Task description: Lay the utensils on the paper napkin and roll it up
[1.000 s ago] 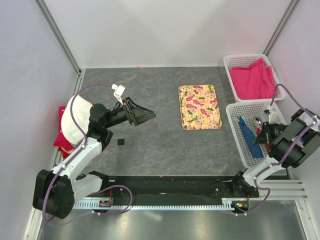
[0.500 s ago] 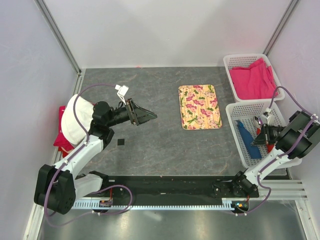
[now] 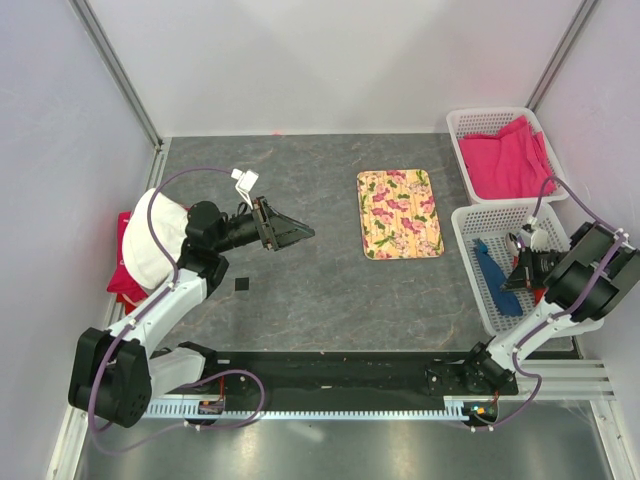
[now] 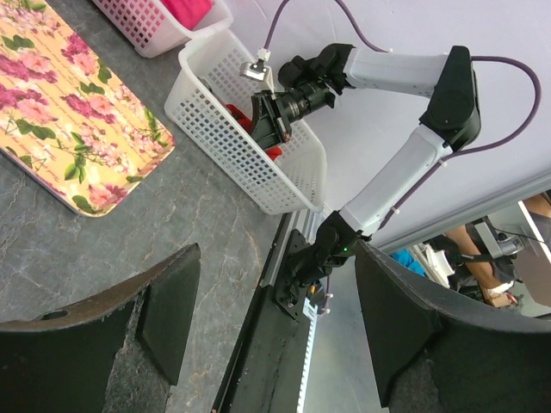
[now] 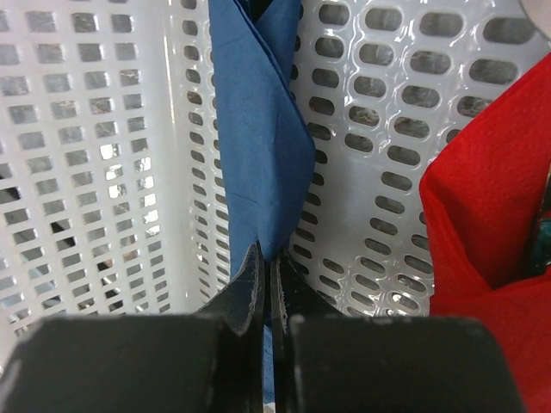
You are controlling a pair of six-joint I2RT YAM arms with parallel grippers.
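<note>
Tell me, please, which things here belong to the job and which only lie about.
Job: blue napkin, pinched by the right pincer; near basket holding it.
Lying about: floral mat, pink cloth, red napkin, black square.

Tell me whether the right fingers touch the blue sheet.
Touching. The right wrist view shows the right fingers closed on the blue sheet's middle part.

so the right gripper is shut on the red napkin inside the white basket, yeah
Not the red one. The right gripper is shut on the blue napkin inside the white basket; the red napkin lies off to the side, outside the jaws. The right wrist view shows it.
</note>
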